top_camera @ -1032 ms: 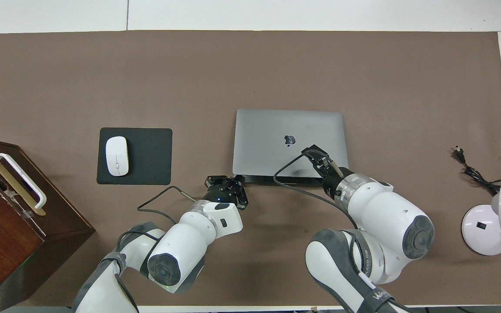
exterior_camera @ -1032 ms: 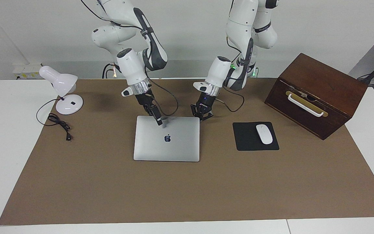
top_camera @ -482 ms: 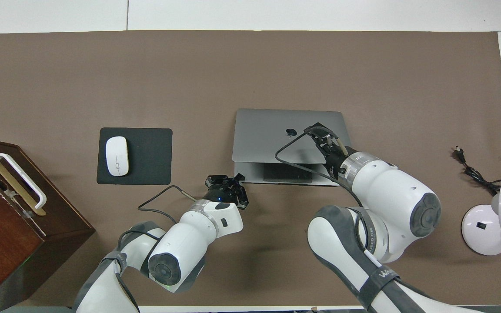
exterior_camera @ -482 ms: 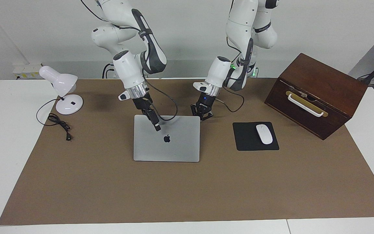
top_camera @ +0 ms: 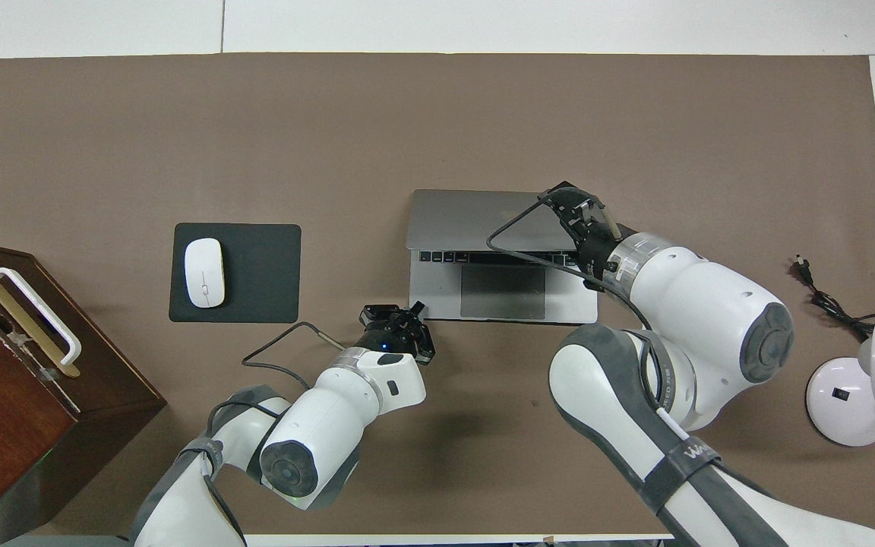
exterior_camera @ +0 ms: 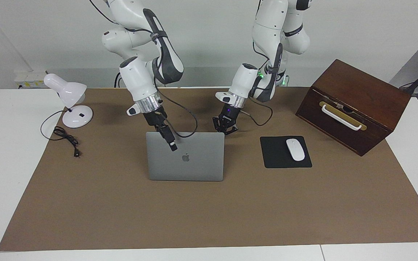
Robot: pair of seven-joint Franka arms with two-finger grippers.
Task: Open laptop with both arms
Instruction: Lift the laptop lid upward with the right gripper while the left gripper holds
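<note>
The silver-grey laptop point(exterior_camera: 194, 165) stands partly open in the middle of the brown mat, its lid with the apple logo raised steeply. In the overhead view the laptop's base point(top_camera: 437, 292) shows its dark keyboard and grey trackpad. My right gripper point(exterior_camera: 169, 140) is at the lid's top edge, wide open, toward the right arm's end; it also shows in the overhead view point(top_camera: 580, 216). My left gripper point(exterior_camera: 225, 129) is low at the corner of the laptop's base nearest the robots, toward the left arm's end; it also shows in the overhead view point(top_camera: 405, 313).
A black mouse pad point(exterior_camera: 278, 159) with a white mouse point(exterior_camera: 295, 149) lies beside the laptop toward the left arm's end. A brown wooden box point(exterior_camera: 354, 94) with a white handle stands past it. A white lamp point(exterior_camera: 69, 96) and its cord point(exterior_camera: 65, 137) are at the right arm's end.
My right gripper has risen and swung away from the robots with the lid's edge, lifting the lid from almost flat to steeply raised. The keyboard and trackpad now show. The left gripper has stayed put.
</note>
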